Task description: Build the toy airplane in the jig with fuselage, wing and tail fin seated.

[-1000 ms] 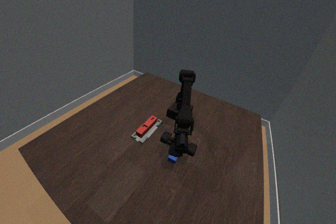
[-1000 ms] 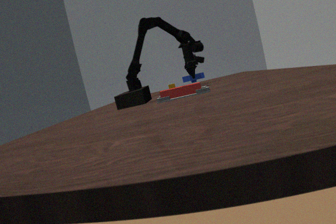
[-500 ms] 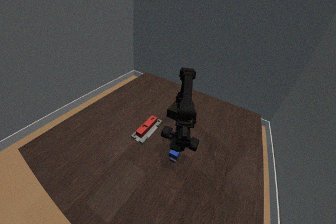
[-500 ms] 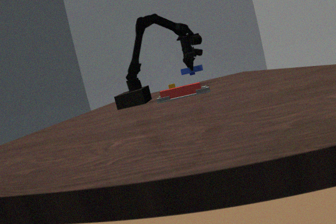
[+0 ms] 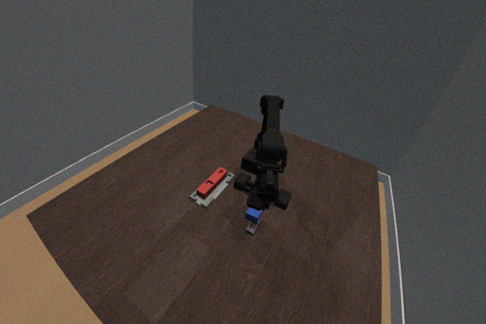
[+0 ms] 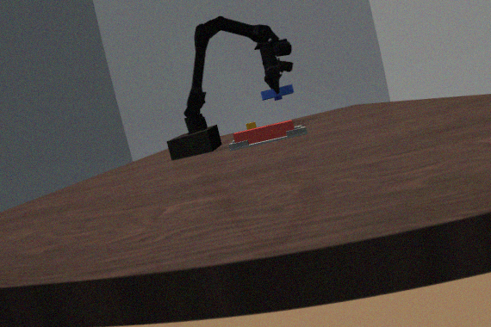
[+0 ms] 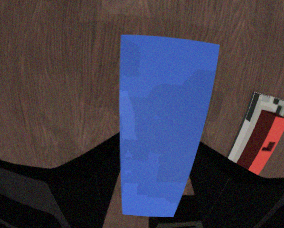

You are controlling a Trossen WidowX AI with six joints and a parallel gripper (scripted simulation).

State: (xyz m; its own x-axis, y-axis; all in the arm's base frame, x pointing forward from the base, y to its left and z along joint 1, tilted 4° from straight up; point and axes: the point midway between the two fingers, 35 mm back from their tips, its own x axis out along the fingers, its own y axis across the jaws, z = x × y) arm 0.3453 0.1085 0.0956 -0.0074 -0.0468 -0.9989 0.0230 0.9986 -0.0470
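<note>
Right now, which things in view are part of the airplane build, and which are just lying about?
Part of the build:
blue wing, held aloft in the gripper
red fuselage
grey jig
yellow tail fin

Lying about:
small grey stand below the wing
</note>
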